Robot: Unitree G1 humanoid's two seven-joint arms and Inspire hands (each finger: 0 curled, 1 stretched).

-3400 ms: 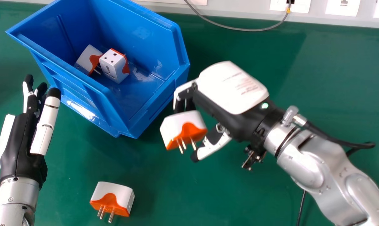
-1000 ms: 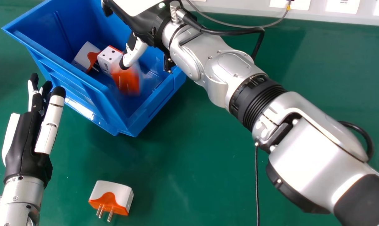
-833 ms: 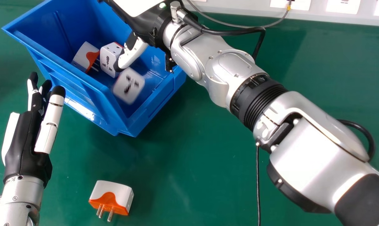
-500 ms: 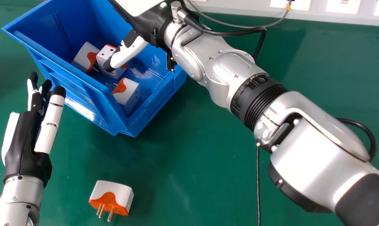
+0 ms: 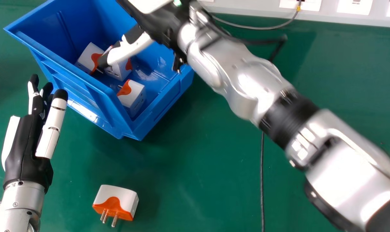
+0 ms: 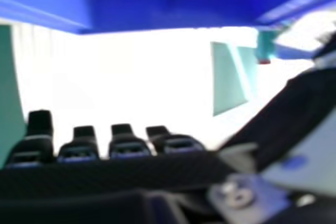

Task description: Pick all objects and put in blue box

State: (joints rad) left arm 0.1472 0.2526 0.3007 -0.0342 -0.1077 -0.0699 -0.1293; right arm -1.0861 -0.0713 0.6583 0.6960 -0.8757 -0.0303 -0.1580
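White-and-orange boxy plastic adapter (image 5: 117, 198), right of my left hand (image 5: 24, 145), looks light, rigid; my right hand (image 5: 128, 51), fingers apart, should pinch its sides.

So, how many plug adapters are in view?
4: one adapter on the table; in the blue box, one nearest, one leftmost, one partly behind the right hand, which may hide more.
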